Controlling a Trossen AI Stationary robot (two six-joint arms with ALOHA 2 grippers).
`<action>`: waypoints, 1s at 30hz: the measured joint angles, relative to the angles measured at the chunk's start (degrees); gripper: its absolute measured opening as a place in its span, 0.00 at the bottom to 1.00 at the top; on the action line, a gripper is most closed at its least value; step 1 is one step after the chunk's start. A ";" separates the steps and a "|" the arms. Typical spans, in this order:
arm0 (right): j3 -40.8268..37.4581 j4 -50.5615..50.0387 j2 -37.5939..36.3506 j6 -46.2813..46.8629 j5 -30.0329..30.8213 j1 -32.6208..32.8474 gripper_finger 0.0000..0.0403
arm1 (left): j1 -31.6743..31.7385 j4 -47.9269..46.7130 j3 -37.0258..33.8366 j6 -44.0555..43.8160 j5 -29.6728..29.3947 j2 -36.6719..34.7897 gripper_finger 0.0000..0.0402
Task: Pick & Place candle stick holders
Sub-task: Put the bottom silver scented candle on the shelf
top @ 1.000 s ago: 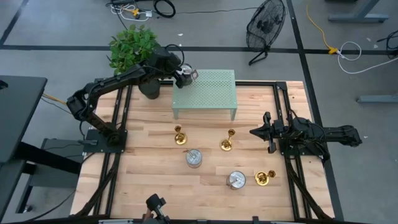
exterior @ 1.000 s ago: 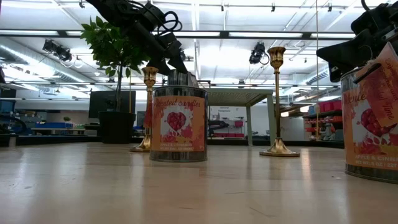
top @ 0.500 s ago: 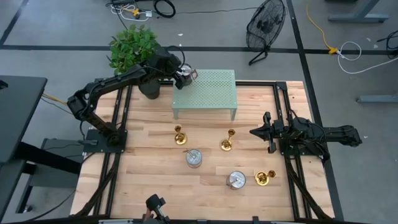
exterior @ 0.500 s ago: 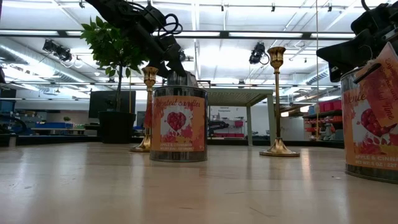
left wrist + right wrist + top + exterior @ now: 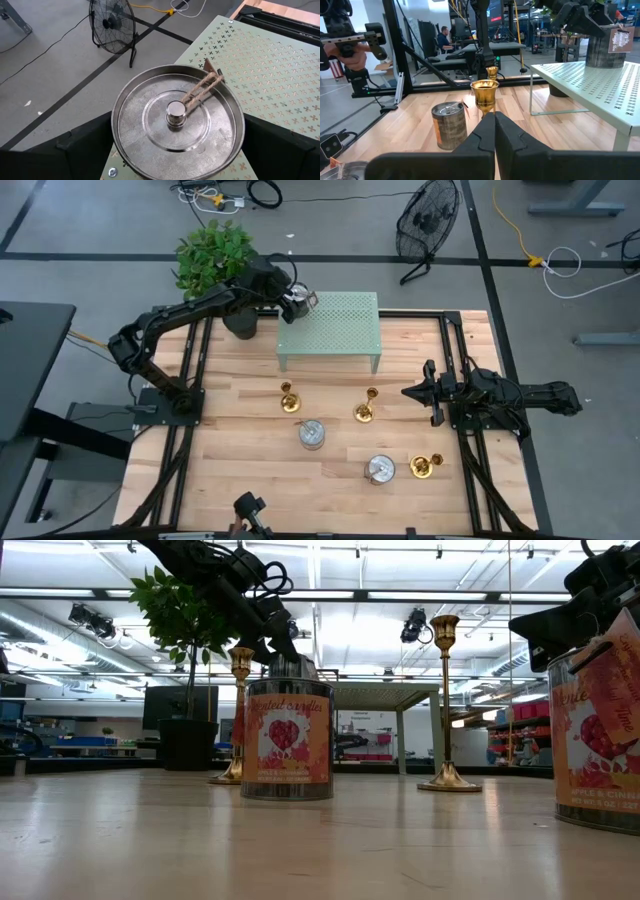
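Candle stick holders (image 5: 289,399) are standing untouched mid-frame; the spread left pincer (image 5: 297,302) straddling a tin (image 5: 177,120) is risking knocking it off the green shelf (image 5: 340,328), while the right pincer (image 5: 412,393) is waiting pressed together.

grey floor (image 5: 100,220) with black fan (image 5: 428,220), cables, ceiling strip lights (image 5: 350,595)

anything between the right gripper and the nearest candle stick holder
No. In the high view, only bare wood lies between the right gripper and the candle stick holder; the right wrist view agrees.

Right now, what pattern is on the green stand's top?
The green stand has small cross-shaped perforations in rows; clearest in the left wrist view.
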 joint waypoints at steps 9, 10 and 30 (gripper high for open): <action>0.00 0.00 0.00 0.00 0.00 0.02 0.01 | -0.09 -0.07 0.04 0.03 -0.17 -0.07 1.00; 0.00 0.00 0.00 -0.02 0.00 0.01 0.01 | -0.09 -0.07 0.04 0.04 -0.16 -0.07 1.00; 0.00 0.02 0.00 0.00 0.00 0.02 0.01 | -0.09 -2.72 2.73 0.38 0.31 -0.24 0.99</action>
